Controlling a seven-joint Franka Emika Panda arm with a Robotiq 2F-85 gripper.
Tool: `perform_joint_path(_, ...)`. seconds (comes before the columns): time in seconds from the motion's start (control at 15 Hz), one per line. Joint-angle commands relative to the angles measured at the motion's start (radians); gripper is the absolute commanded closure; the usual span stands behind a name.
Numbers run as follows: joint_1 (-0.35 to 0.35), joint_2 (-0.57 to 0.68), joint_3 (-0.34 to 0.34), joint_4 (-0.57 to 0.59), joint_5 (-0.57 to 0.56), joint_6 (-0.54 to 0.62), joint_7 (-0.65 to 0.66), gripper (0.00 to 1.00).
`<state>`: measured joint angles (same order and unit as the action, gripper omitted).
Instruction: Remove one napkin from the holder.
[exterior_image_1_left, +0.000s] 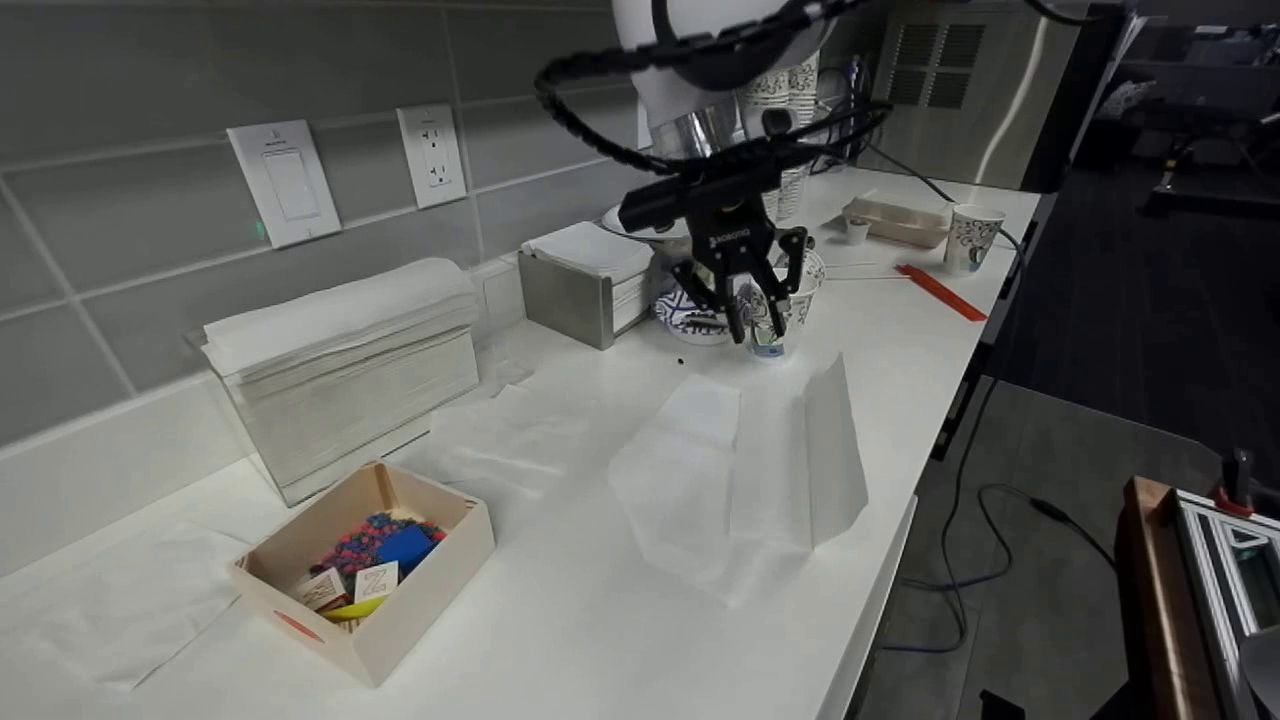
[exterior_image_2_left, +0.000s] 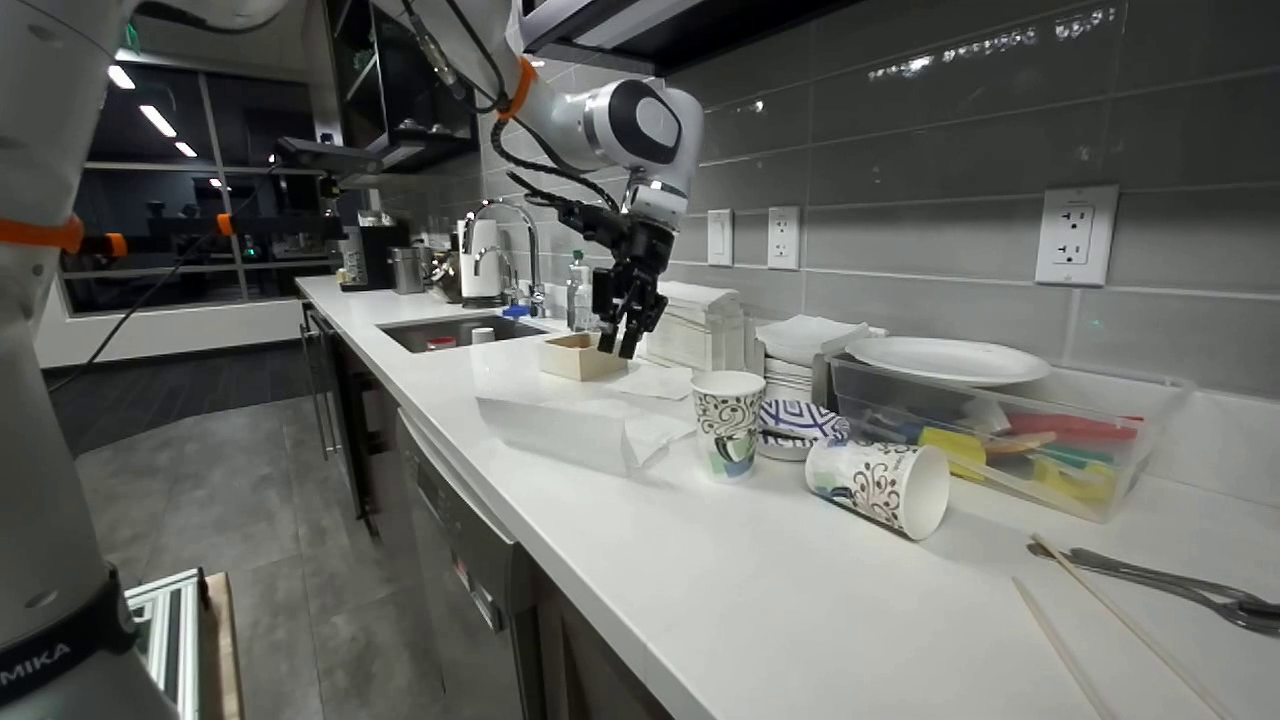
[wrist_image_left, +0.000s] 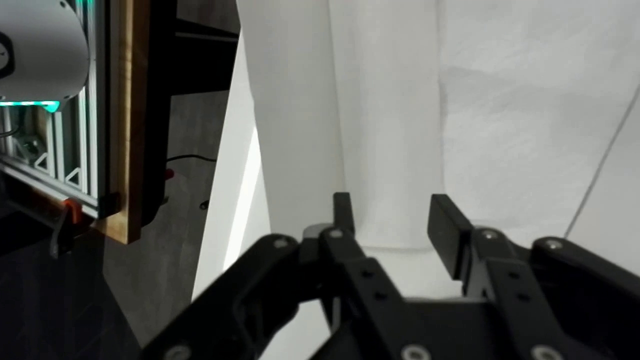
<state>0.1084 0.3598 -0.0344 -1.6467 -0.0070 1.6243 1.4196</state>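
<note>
Napkin (exterior_image_1_left: 770, 470) is lying out of the holder (exterior_image_1_left: 340, 440) on the counter (exterior_image_2_left: 800, 600), one flap (exterior_image_1_left: 838, 455) standing near the outer edge. The gripper (exterior_image_1_left: 758, 336) is hovering near, jaws standing apart, gripping nothing. A low sweep could be snagging that flap and dragging it floorward; another pull could be bringing several together, thin paper clinging. One holder, one grey box (exterior_image_1_left: 562, 303) and one wooden box (exterior_image_1_left: 432, 590) are standing; two other loose sheets (exterior_image_1_left: 500, 435) are lying; two patterned cups (exterior_image_2_left: 728, 425) are showing in an exterior view, one upright, one lying

In the wrist view the top edge cuts off the napkin (wrist_image_left: 390, 125), the bottom edge the gripper (wrist_image_left: 390, 212).
</note>
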Motion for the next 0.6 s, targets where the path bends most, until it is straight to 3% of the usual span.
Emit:
perform_joint_path(0.0,-0.033,-0.081,0.032,-0.015,0.133,-0.006,-0.119,0.22)
perform_joint_path(0.2,-0.051,-0.122,0.035,-0.021,0.212,0.005,-0.268,0.01)
perform_joint_path(0.33,-0.055,-0.143,0.035,-0.037,0.222,0.041,-0.379,0.0)
perform_joint_path(0.4,-0.037,-0.116,0.025,0.002,0.188,0.001,-0.287,0.0)
perform_joint_path(0.53,-0.041,-0.123,0.023,0.001,0.189,0.002,-0.301,0.0)
